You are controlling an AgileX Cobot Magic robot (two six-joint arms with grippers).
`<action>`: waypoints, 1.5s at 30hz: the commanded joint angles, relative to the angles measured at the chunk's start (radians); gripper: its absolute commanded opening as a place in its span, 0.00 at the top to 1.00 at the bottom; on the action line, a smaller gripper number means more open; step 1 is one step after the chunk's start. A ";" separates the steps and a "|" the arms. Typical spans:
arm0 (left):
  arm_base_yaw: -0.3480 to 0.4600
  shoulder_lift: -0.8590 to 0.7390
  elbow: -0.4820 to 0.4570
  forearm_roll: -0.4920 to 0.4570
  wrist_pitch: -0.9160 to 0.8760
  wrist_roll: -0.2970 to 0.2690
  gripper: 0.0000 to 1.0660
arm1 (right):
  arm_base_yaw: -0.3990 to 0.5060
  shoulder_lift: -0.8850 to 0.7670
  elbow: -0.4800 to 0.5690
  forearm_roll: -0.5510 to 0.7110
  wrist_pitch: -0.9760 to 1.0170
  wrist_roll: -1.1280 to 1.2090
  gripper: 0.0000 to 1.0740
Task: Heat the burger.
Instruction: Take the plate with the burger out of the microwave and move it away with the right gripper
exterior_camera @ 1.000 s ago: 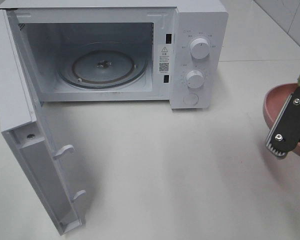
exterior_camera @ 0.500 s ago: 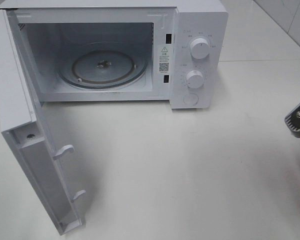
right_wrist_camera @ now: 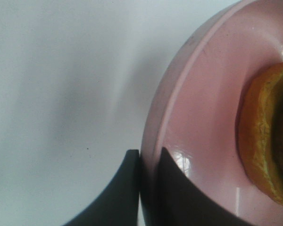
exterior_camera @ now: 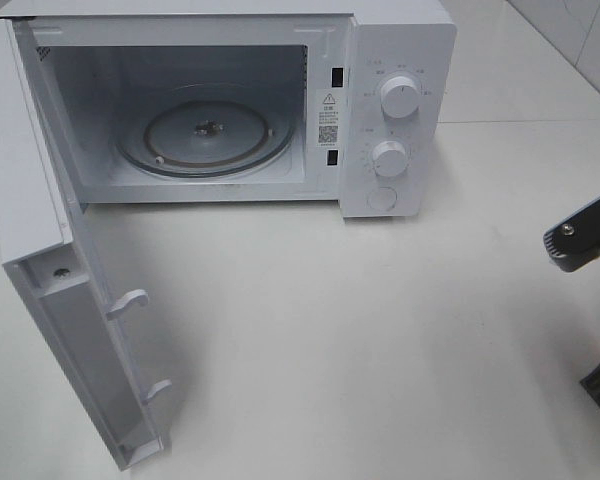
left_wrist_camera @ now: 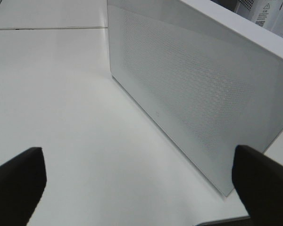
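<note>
From the high camera I see the microwave at 12 o'clock on the white table, its door swung out toward 8 o'clock and the glass turntable bare. My right gripper is pinched onto the rim of the pink plate, one finger either side; the burger sits on that plate, only its bun edge showing. At 3 o'clock just a bit of that arm shows. My left gripper is spread wide, holding nothing, facing the door's outer panel.

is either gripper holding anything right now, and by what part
The right gripper pinches the pink plate by its rim, with the burger on it. The left gripper is open and holds nothing.
</note>
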 commanded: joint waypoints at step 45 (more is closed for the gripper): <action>0.003 -0.005 0.002 -0.005 0.000 -0.003 0.06 | -0.175 0.352 -0.060 -0.065 -0.316 0.261 0.55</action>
